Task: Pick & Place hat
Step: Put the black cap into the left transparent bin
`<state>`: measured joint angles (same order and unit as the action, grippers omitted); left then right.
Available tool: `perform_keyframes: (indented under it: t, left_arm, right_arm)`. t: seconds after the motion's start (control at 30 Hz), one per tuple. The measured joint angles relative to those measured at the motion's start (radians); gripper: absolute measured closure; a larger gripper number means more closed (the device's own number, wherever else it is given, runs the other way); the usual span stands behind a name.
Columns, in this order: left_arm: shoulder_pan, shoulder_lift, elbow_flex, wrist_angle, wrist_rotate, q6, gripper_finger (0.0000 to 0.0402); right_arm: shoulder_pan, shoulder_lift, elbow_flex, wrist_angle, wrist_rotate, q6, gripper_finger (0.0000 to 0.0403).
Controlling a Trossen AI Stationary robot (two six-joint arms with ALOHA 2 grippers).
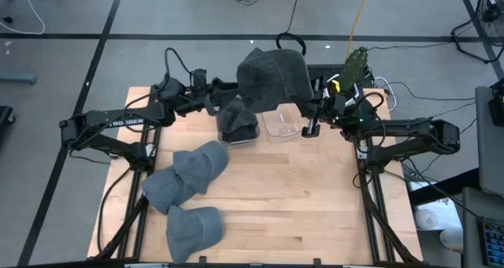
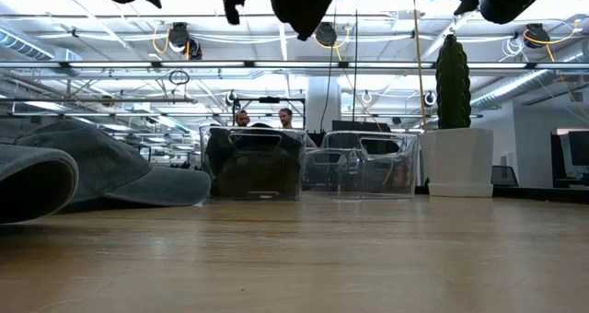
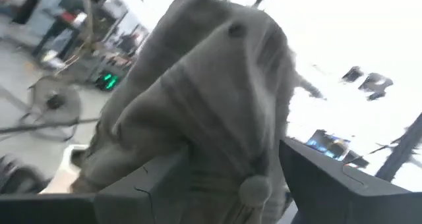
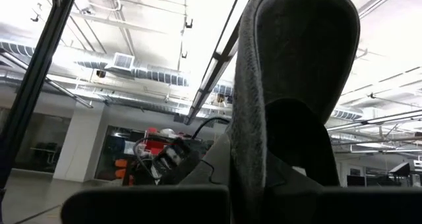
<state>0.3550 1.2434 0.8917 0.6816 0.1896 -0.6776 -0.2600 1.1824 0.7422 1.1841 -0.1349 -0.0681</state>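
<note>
Above the surface's far edge, only one end effector is gripping a grey cap [image 1: 273, 77], left end effector [image 1: 228, 91] part open at its left side, right end effector [image 1: 321, 94] pinching its right; bins are sitting below.

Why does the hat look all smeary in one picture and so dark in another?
In the left wrist view the grey hat is blurred and the background glares white; in the right wrist view the hat is a dark shape against bright ceiling lights; in the high view it looks evenly lit and sharp.
</note>
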Motion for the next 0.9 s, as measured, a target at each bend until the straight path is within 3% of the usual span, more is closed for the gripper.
perform_keyframes:
  t: [0.17, 0.3, 0.73, 0.9]
  left_arm:
    - [-0.023, -0.001, 0.0, 0.172, 0.132, -0.006, 0.016]
    - [-0.044, -0.001, 0.0, 0.215, 0.138, 0.021, 0.016]
    - [-0.033, -0.02, 0.017, -0.098, 0.104, 0.123, 0.016]
    - [-0.059, -0.008, 0.018, -0.092, 0.07, 0.118, 0.016]
  right_arm:
    - [0.0, 0.0, 0.0, -0.006, 0.0, -0.002, 0.0403]
    - [0.0, 0.0, 0.0, -0.011, 0.001, 0.006, 0.0403]
    - [0.0, 0.0, 0.0, 0.015, -0.025, 0.049, 0.0403]
    - [0.0, 0.001, 0.0, 0.016, -0.023, 0.045, 0.0403]
